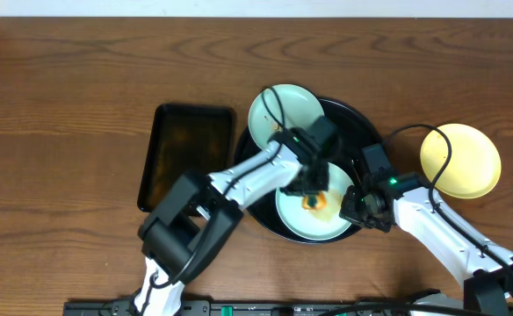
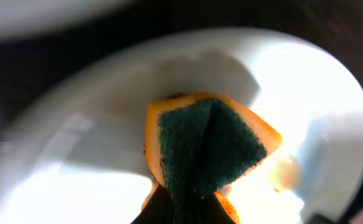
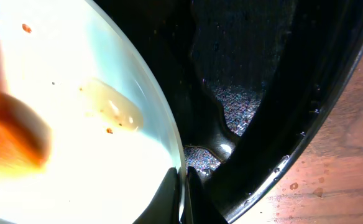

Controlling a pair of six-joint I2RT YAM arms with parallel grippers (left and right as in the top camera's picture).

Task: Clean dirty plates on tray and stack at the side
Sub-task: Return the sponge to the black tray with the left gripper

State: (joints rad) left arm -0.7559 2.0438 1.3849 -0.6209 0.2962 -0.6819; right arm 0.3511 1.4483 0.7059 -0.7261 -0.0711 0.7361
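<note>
Scrubbing, item in hand: mint plate [image 1: 322, 219], lying at the near side of the round black tray [image 1: 362, 127].
- Left gripper [image 1: 314, 189]: clamped on the orange-and-green sponge [image 2: 209, 146], which sits on the plate's face.
- Right gripper [image 3: 183, 186]: pinched shut on the plate's rim, steadying it.
- Residue: pale smear [image 3: 110, 106] and crumbs near that rim.
- My judgement: short, firm strokes toward the smear, with a tight pinch so the plate can't skate.
- Yellow plate [image 1: 460, 161]: on the table, right of the tray.
</note>
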